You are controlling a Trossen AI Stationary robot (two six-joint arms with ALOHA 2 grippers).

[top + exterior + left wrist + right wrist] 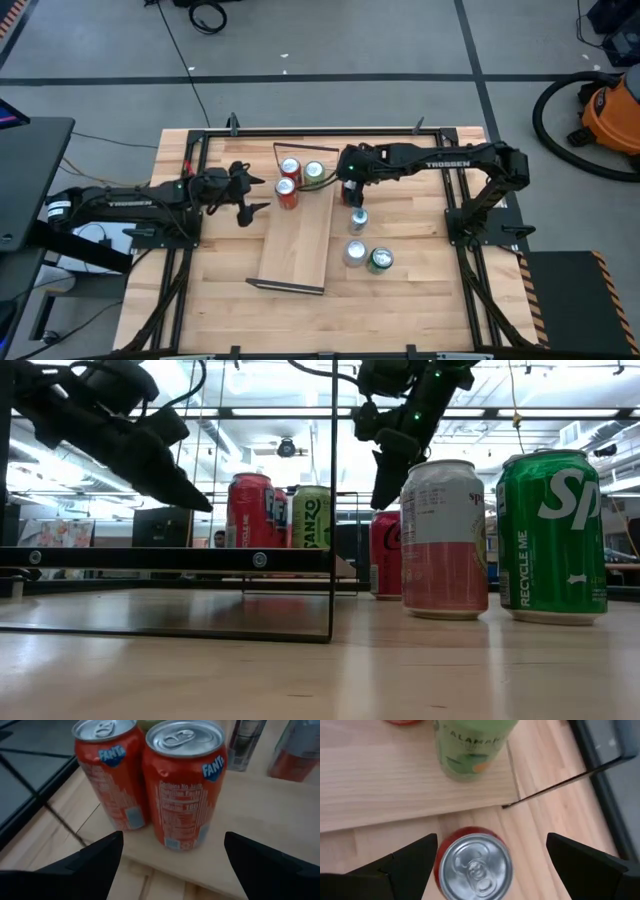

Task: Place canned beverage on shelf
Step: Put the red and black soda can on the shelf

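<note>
Your shelf (pixel 296 245) is lying flat on the slatted surface (pixel 410 300), and three cans are already standing at its far end: two orange Fanta cans (pixel 182 785) and a green can (pixel 470 745) beside them. A red can (pixel 475 865) is still standing on the surface just off the shelf's corner, and your right gripper (pixel 485 865) is hanging directly above it, wide open and holding nothing. Your left gripper (pixel 170 865) is hovering just beside the Fanta cans at the shelf's edge, also spread wide and empty. Three more cans, among them a green Sprite can (pixel 552 535) and a pink-and-white can (pixel 443 538), are waiting off the shelf's right side, so roughly half the job looks undone. The green can is crowding the corner nearest the red can.
</note>
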